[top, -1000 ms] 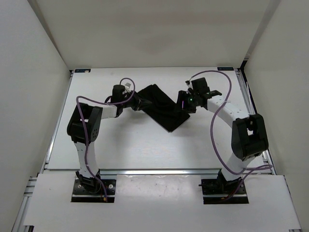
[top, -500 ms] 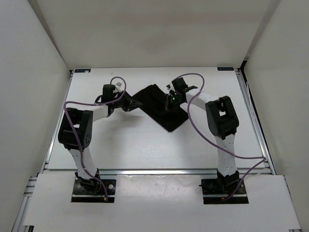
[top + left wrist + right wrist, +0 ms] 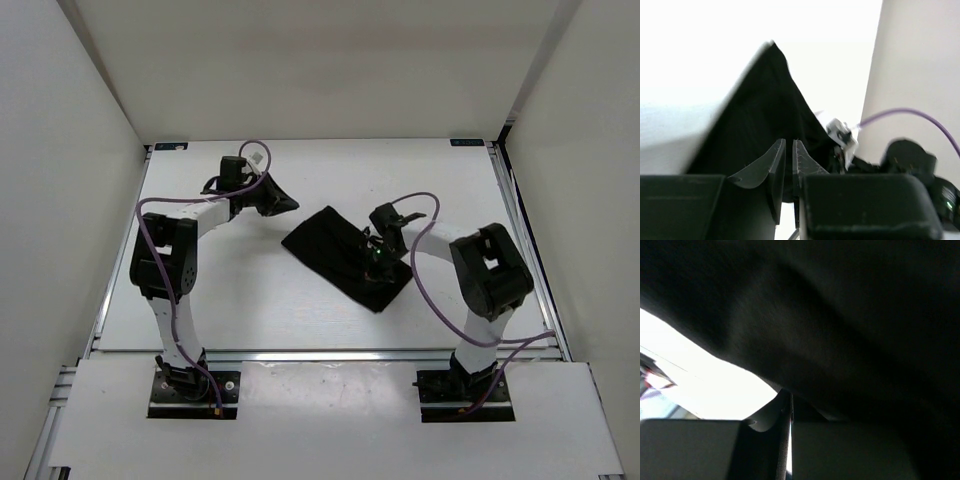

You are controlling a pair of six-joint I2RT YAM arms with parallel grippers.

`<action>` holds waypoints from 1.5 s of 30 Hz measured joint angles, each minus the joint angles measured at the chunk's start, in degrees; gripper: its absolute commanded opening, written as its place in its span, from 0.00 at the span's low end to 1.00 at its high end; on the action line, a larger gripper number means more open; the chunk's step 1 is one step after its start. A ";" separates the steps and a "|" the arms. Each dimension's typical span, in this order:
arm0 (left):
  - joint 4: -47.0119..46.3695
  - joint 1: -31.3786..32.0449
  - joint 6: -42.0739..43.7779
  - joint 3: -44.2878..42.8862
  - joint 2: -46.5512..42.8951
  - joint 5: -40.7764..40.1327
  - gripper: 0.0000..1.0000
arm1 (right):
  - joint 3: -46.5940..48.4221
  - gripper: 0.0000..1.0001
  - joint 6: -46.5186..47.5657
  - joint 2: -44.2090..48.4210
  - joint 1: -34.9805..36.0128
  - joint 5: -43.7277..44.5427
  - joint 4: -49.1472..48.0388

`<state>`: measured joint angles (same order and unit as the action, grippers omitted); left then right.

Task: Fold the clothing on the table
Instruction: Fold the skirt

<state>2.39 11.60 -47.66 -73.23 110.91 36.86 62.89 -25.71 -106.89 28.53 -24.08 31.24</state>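
The black clothing [image 3: 335,250] lies flat as a slanted strip in the middle of the white table [image 3: 240,300]. My right gripper [image 3: 378,262] rests on its right part. In the right wrist view the jaws [image 3: 790,396] are shut, and the clothing [image 3: 840,315] drapes over their tips. My left gripper [image 3: 283,200] stands up and left of the clothing, with bare table between them. In the left wrist view its fingertips [image 3: 789,142] leave only a thin slit, nothing is seen in it, and the clothing [image 3: 765,115] spreads beyond them.
Silver rails [image 3: 300,355] run along the table's near edge and sides. White walls enclose the table on three sides. Purple cables loop off both arms [image 3: 440,215]. The right arm's wrist [image 3: 910,160] shows beyond the clothing in the left wrist view.
The right gripper shut on the clothing and drew it toward the near edge and the right. The left gripper came off the clothing's left corner and moved toward the far left.
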 measured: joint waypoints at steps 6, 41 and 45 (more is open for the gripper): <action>2.19 1.66 3.43 1.70 1.05 0.94 0.37 | -8.20 0.16 0.44 12.22 -0.33 4.90 9.79; 4.96 2.60 16.61 8.04 -1.33 10.78 0.57 | 9.44 0.29 6.64 5.70 -12.59 16.44 11.69; 4.87 2.38 16.57 8.11 -1.44 10.75 0.57 | 9.42 0.01 6.86 4.28 -11.80 16.68 12.33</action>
<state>7.27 13.98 -31.09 -65.12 109.47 47.62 72.31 -18.85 -102.61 16.73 -7.40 43.57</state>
